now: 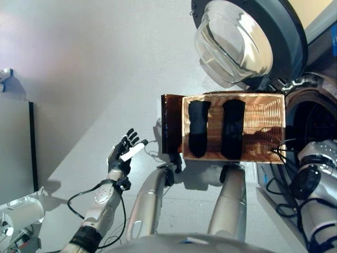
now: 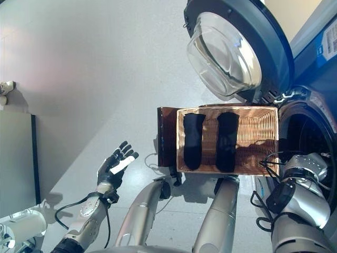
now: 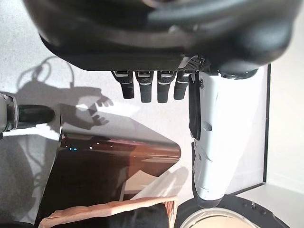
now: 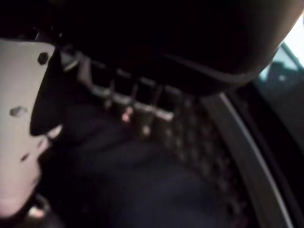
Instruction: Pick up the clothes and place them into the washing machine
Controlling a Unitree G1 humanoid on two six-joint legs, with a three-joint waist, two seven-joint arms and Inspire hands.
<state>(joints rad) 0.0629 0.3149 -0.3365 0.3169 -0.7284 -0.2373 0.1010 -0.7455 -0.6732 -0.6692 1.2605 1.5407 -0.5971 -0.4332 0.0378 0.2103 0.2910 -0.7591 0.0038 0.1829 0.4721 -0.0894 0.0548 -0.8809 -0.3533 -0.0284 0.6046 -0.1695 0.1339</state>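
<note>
Left eye view: a woven basket [image 1: 263,113] is seen on a glossy dark brown stand just beside the open washing machine [image 1: 316,113], whose round glass door [image 1: 234,42] is swung out above the basket. Two dark pieces of clothing can be made out in the basket, lying across it. The left hand [image 1: 122,153] is held over the floor to the left of the basket, apart from it, with fingers [image 3: 148,88] straight and spread and nothing held. The right hand [image 4: 19,118] is reached inside the drum [image 2: 300,137], above dark cloth [image 4: 142,190] lying there. Whether its fingers are curled on the cloth cannot be told.
</note>
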